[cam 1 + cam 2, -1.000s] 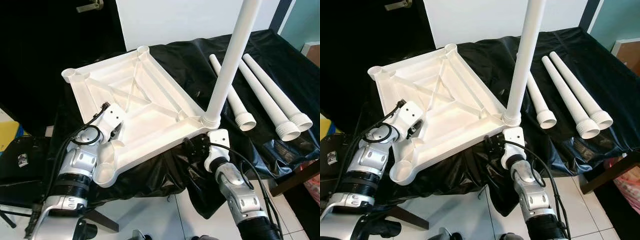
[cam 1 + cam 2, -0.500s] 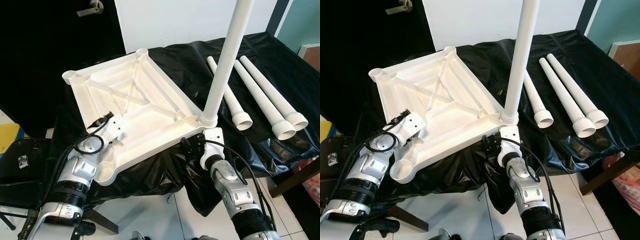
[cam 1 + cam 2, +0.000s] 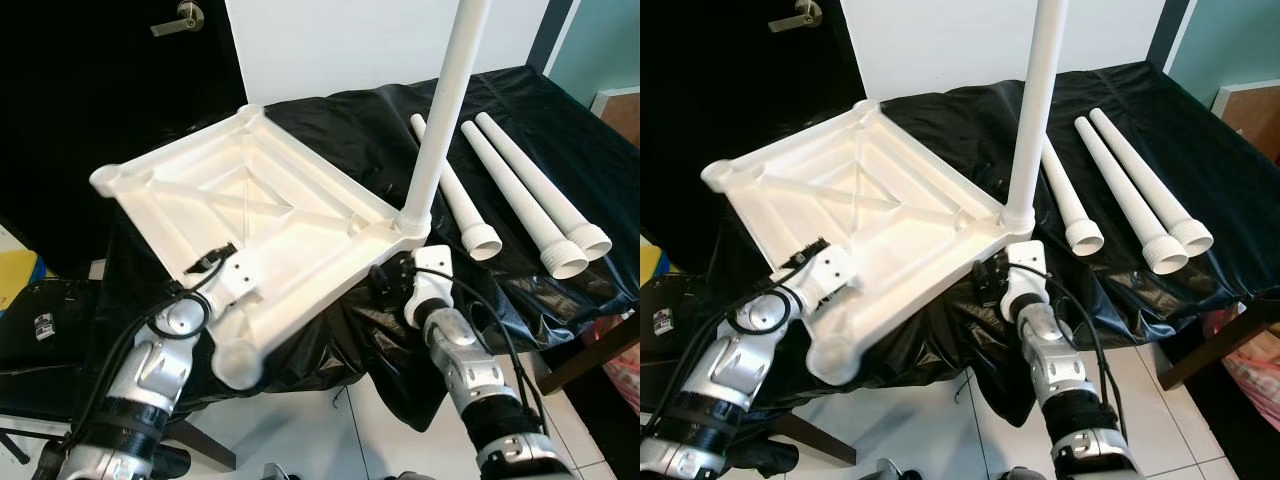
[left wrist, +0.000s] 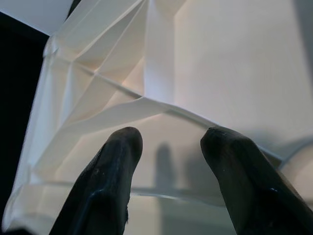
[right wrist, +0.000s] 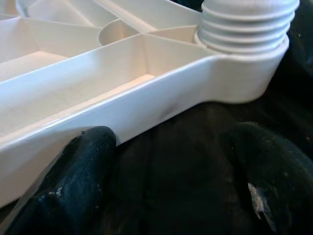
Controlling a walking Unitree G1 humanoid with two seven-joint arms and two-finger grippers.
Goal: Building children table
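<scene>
Where socketed: leg (image 3: 440, 110) in tabletop (image 3: 250, 220).

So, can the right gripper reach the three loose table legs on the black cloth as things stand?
Probably yes. The right gripper sits open at the tabletop corner below the mounted leg. The loose legs lie on its side, on the black cloth, with nothing between.

- The upturned tabletop (image 3: 250, 215) and its legs (image 3: 525, 195) are smooth white plastic with a dull sheen.
- The sheet (image 3: 520, 110) covering the worktop is glossy, crinkled black plastic.
- The floor (image 3: 330, 440) is glossy white tile.
</scene>
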